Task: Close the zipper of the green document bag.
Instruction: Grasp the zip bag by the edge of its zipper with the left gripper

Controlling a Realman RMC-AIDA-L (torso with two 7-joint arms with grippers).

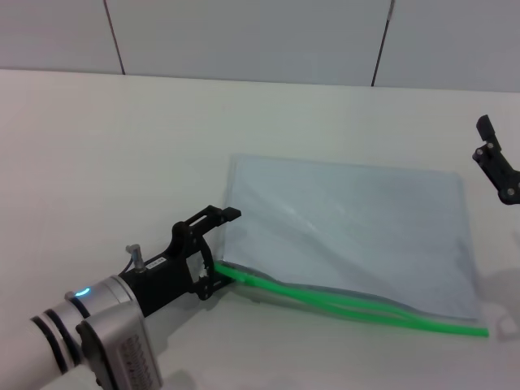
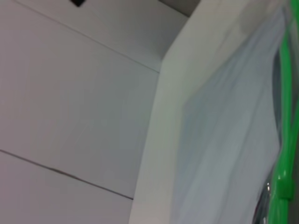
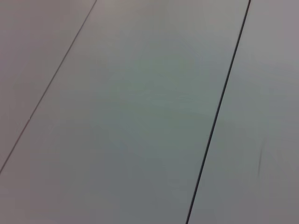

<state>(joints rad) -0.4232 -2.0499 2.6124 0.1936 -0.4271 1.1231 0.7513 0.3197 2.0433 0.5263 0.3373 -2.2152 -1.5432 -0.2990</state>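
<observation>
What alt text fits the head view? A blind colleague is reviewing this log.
The left gripper reaches the near left corner of the blue-grey document bag, lying flat on a white table, its zipper strips parted. The right gripper hangs at the far right.

Pale translucent blue-grey is shown by the document bag (image 1: 349,231), edged by a bright green zipper (image 1: 357,307). The table (image 1: 97,162) is off-white. The left gripper (image 1: 213,253) is black, its arm white with black bands.
</observation>
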